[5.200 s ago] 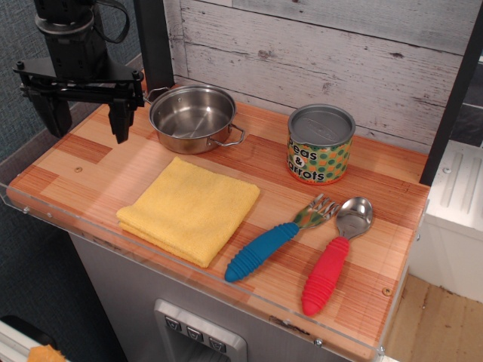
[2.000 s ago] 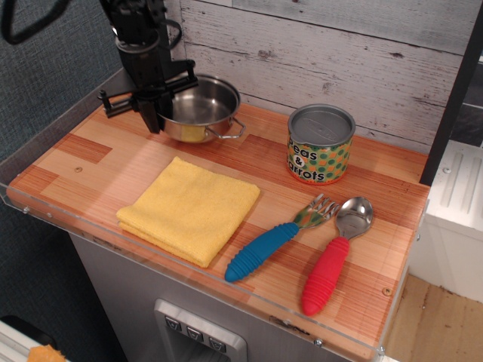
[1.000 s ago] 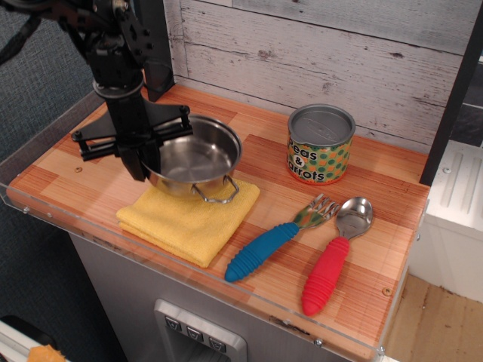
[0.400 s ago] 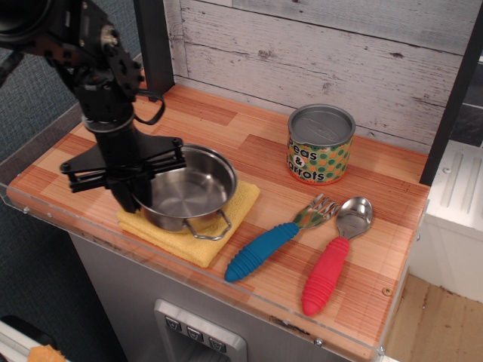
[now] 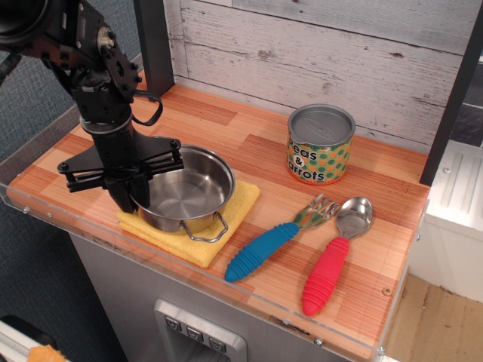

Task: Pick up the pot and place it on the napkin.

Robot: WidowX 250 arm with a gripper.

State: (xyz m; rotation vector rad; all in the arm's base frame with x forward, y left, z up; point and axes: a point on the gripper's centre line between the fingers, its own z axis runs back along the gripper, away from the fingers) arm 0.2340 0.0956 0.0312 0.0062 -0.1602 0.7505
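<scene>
One last small drop has brought the pot (image 5: 185, 192) down onto the napkin (image 5: 226, 219) at lower left of the frame, the hand (image 5: 130, 190) still closed on its left rim, so I judge only letting go remains.

Just one camera here, parked high off the front corner of the counter (image 5: 302, 173) and tilted down toward the plank wall (image 5: 317, 45) at the back. It's close enough that the whole top fills the shot, so the gripper (image 5: 130, 197) ends up at the left with the wall behind it and the counter's front edge just below. No second view to compare overlap with.
</scene>
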